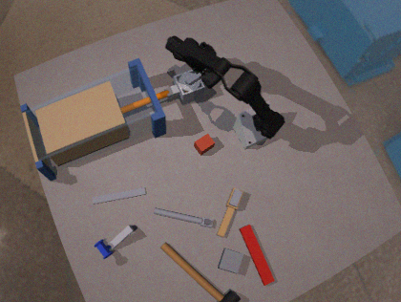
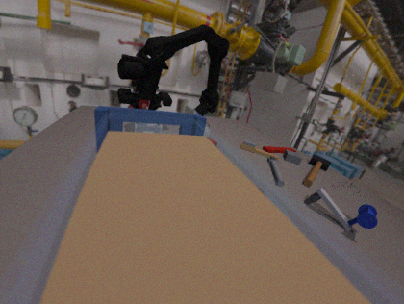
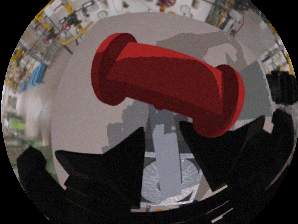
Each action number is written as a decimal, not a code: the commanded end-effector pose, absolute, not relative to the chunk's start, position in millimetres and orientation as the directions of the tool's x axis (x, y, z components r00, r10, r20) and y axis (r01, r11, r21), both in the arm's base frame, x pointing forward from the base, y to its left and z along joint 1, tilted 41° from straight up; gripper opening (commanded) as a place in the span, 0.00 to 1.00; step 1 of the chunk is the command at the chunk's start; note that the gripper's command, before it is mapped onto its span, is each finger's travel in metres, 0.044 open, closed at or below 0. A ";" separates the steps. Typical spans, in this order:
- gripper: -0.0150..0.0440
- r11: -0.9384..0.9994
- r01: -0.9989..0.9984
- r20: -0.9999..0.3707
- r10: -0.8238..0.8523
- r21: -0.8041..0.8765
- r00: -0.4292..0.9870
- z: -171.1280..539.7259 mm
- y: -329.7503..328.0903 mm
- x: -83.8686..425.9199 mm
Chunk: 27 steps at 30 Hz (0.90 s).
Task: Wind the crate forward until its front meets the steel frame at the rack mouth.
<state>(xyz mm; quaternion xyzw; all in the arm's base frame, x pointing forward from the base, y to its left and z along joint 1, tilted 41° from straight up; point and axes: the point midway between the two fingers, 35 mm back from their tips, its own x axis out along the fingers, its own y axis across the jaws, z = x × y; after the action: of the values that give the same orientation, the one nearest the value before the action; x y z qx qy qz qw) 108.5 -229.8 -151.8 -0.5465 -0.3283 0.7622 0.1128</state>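
Observation:
The tan crate (image 1: pixel 78 117) (image 2: pixel 183 216) sits flat in the clear-panelled cubby. A gap shows between its front and the blue frame (image 1: pixel 158 124) (image 2: pixel 149 115) at the mouth. An orange strap (image 1: pixel 143 102) runs from it to the winch (image 1: pixel 190 83) (image 3: pixel 190 182). A winch handle with a red knob (image 3: pixel 165 75) and grey crank arm (image 3: pixel 167 155) stands over the winch; its key and the hole are hidden. My gripper (image 2: pixel 145 102) (image 3: pixel 162 127) is open, its black fingers either side of the crank arm, with a gap beside it.
A red block (image 1: pixel 204 144) lies near the arm's base plate (image 1: pixel 245 134). Farther off lie a blue-knobbed crank (image 1: pixel 103 248), a grey strip (image 1: pixel 119 196), a wrench-like tool (image 1: pixel 179 216), a brush (image 1: pixel 226 220), a hammer (image 1: pixel 191 268), a grey block (image 1: pixel 231 260) and a red bar (image 1: pixel 256 255).

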 end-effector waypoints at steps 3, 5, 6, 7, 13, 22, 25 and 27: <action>0.88 -0.758 0.191 -0.759 0.530 -0.624 -0.377 -151.7 -230.1 108.6; 0.97 -0.758 0.191 -0.759 0.530 -0.624 -0.377 -151.7 -230.1 108.6; 1.00 -0.758 0.191 -0.759 0.530 -0.624 -0.377 -151.7 -230.1 108.6; 1.00 -0.758 0.191 -0.759 0.530 -0.624 -0.377 -151.7 -230.1 108.6; 1.00 -0.753 0.186 -0.765 0.566 -0.631 -0.306 -136.4 -247.0 111.3; 1.00 -0.759 0.181 -0.768 0.640 -0.626 0.027 -52.1 -313.9 103.0; 1.00 -0.759 0.181 -0.768 0.640 -0.626 0.027 -52.1 -313.9 103.0; 1.00 -0.759 0.181 -0.768 0.640 -0.626 0.027 -52.1 -313.9 103.0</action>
<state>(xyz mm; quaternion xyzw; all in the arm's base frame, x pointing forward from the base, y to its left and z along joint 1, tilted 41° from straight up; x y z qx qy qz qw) 99.9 -313.6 -56.2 -0.6872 -0.2891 0.6418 0.1798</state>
